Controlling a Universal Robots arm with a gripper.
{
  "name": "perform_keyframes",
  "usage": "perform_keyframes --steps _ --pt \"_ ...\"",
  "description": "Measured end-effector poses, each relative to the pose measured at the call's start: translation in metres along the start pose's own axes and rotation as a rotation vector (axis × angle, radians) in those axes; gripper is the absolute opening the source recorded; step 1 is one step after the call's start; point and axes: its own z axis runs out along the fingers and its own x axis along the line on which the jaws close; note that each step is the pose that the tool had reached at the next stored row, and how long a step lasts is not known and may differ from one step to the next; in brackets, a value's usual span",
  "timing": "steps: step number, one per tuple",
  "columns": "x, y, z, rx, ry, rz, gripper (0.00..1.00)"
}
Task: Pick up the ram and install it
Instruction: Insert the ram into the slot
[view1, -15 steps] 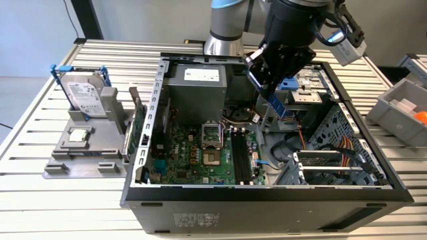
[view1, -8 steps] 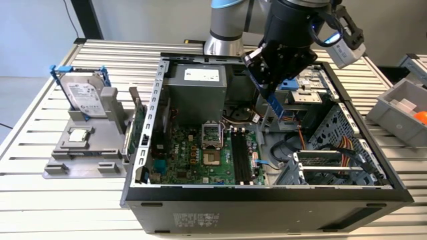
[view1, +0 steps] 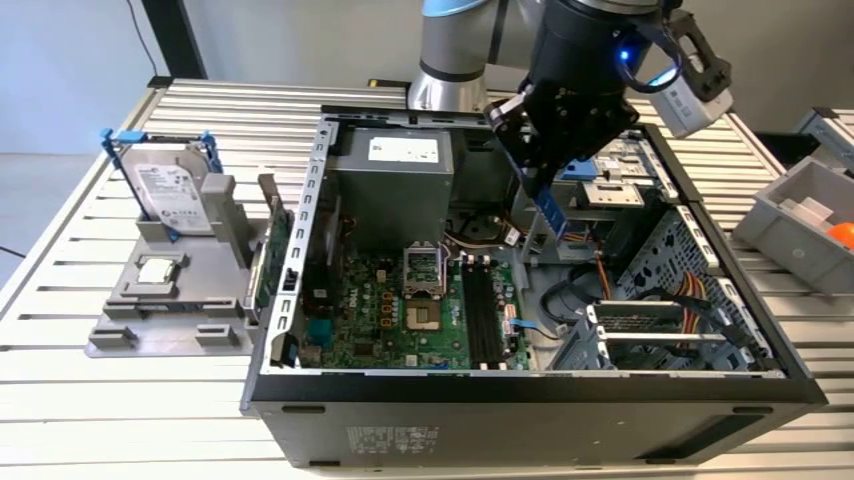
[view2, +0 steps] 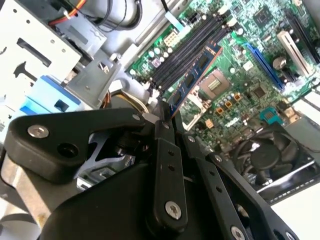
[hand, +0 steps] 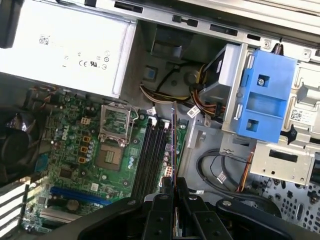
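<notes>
Second wrist view shows my gripper pinching the ram by one end. Its long blue edge sticks straight out, hanging well above and to one side of the black slots.

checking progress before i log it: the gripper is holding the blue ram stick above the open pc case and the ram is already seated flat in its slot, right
Not quite. The gripper does hold the ram over the open PC case, but the stick is not seated: the second wrist view shows it clamped between the fingers, well above and to one side of the memory slots.
</notes>
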Motion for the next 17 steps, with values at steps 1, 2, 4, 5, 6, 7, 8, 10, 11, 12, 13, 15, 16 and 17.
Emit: perform_keyframes --steps 1,2,4,5,6,7,8,10,11,12,13,15,16,17 --pt "0.0 0.0 0.0002 -0.0003 -0.0006 0.012 0.0" --pt "-0.0001 0.0 0.0001 0.0002 -0.0008 0.024 0.0" --pt "-0.0001 0.0 0.0004 0.0001 -0.0018 0.048 0.0" --pt "-0.0001 0.0 0.0005 0.0003 -0.0021 0.059 0.0" --pt "0.0 -0.0001 0.0007 0.0 -0.0027 0.07 0.0" --pt "-0.0001 0.0 0.0007 0.0004 -0.0029 0.08 0.0" --pt "-0.0001 -0.0001 0.0008 0.0004 -0.0033 0.091 0.0" --pt "-0.0001 -0.0001 0.001 0.0006 -0.0041 0.113 0.0" --pt "-0.0001 0.0 0.0011 0.0007 -0.0044 0.125 0.0" --pt "0.0 -0.0001 0.0013 0.0005 -0.0049 0.136 0.0" --pt "0.0 -0.0001 0.0014 0.0006 -0.0053 0.147 0.0" --pt "0.0 -0.0001 0.0016 0.0006 -0.0061 0.169 0.0" --pt "-0.0001 -0.0001 0.0017 0.0008 -0.0064 0.179 0.0" --pt "-0.0001 -0.0001 0.0017 0.001 -0.0067 0.189 0.0"
